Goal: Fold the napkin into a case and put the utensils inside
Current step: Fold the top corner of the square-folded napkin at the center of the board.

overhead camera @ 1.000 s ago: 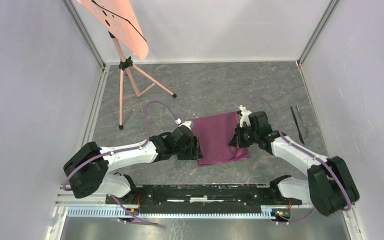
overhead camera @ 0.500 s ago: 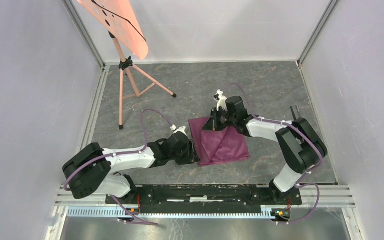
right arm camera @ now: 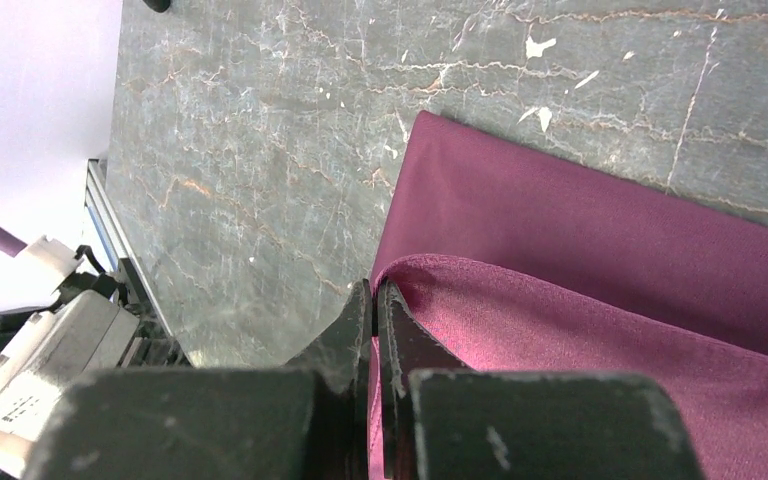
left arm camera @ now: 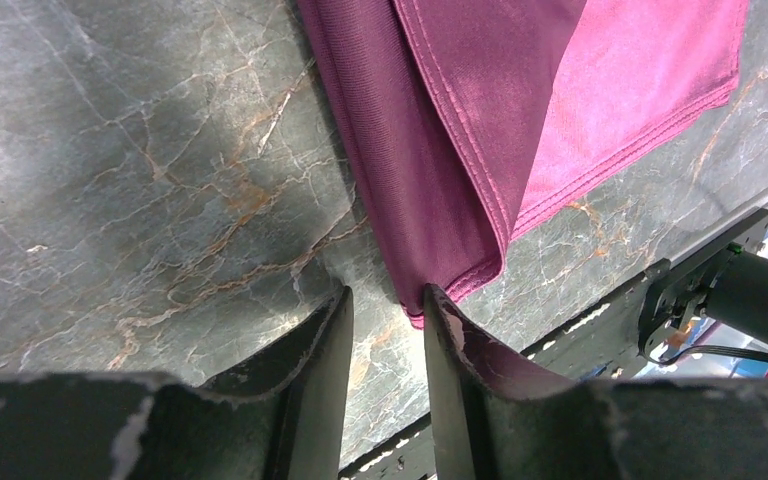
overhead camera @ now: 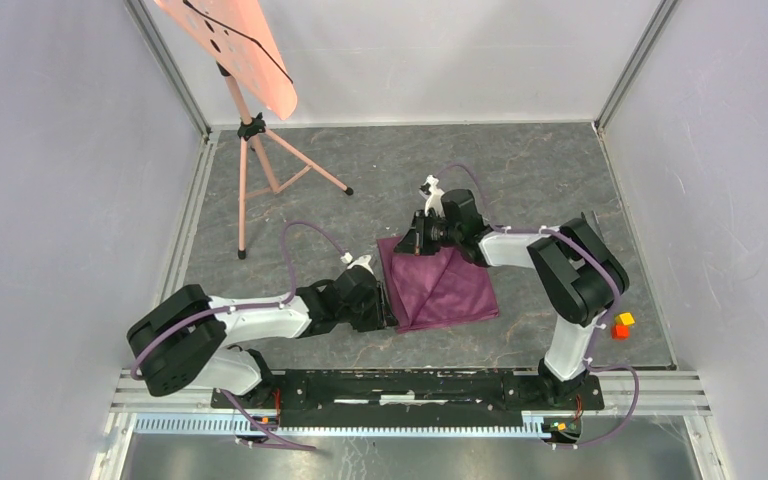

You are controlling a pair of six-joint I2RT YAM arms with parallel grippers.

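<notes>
The plum-maroon napkin [overhead camera: 455,292] lies on the marble table, partly folded, with one flap drawn diagonally across it. My right gripper [overhead camera: 413,240] is at the napkin's far left corner, shut on a raised fold of the cloth [right arm camera: 580,330], pinched between its tips [right arm camera: 375,287]. My left gripper [overhead camera: 392,306] rests low at the napkin's near left corner. It is open with a narrow gap [left arm camera: 385,296], and the hemmed corner of the napkin [left arm camera: 460,270] just reaches its right finger [left arm camera: 460,350]. The utensils are mostly hidden from view.
A pink tripod stand [overhead camera: 250,130] with a tilted board stands at the back left. Small orange and yellow cubes [overhead camera: 620,324] sit beside the right arm's base. White walls close in the table, and a metal rail [overhead camera: 400,385] runs along the near edge.
My right gripper has carried the napkin's right edge across to the far left corner, laying a diagonal fold. The left jaws have narrowed. The right arm's swing uncovered the cubes and covered most of the utensils.
</notes>
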